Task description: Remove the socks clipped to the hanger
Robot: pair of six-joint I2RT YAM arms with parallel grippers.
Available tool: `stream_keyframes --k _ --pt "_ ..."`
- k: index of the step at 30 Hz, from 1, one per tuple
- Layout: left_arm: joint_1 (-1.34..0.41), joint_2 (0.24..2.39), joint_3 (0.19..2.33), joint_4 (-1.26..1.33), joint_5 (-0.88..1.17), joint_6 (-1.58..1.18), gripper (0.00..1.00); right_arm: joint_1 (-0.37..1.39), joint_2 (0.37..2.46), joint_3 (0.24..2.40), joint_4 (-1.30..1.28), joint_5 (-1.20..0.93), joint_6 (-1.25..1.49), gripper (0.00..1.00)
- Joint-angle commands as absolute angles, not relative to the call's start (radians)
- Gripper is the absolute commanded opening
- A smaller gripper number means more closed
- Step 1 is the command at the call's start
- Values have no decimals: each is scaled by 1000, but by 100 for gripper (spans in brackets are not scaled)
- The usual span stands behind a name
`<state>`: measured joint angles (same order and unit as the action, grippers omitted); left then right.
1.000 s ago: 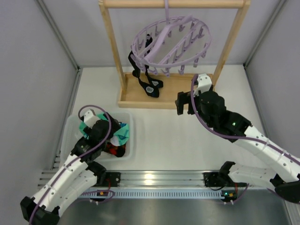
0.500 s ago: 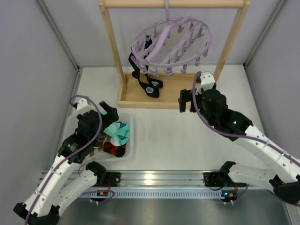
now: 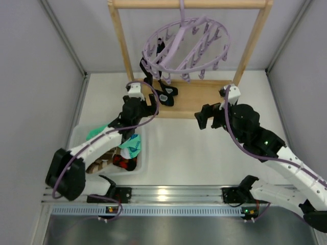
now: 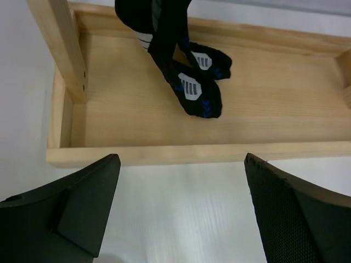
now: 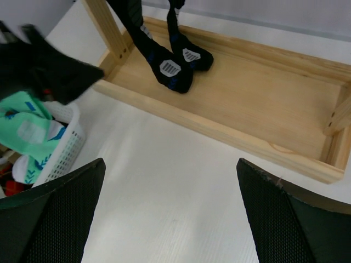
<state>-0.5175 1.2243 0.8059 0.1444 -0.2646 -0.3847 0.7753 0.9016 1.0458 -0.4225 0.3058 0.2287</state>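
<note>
Over wooden tray (image 3: 204, 99), black socks (image 3: 164, 95) hang vertically.

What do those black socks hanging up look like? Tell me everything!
The black socks are a soft-looking pair, each with a pale striped patch and small blue marks near the toe. They hang by their tops from the lilac hanger. Their long legs drop down and the toes seem to hang side by side above the floor of the wooden tray.

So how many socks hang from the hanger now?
2. Both black socks hang side by side from the left of the hanger, toes above the wooden rack base; no others show.
</note>
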Motion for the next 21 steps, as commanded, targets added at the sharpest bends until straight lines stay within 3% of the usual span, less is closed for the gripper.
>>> stream_keyframes --k 1,6,12,15,16,18,21 --pt "-506 1420 896 399 -322 -316 98 759 825 1016 -336 189 247 99" --pt "-483 1650 1064 439 -429 -344 98 759 746 927 -223 11 252 100" --pt "-453 1891 1210 518 -474 -302 98 758 762 908 -196 -51 252 99" --pt "-449 1960 1249 576 -512 -270 87 758 768 891 -178 -75 256 99" --pt "-451 1980 1252 592 -521 -265 75 758 770 887 -163 -81 258 99" --pt "-449 1990 1250 648 -528 -242 62 758 775 881 -156 -89 258 100" --pt "-449 2000 1241 707 -541 -216 54 758 784 876 -152 -98 261 99"
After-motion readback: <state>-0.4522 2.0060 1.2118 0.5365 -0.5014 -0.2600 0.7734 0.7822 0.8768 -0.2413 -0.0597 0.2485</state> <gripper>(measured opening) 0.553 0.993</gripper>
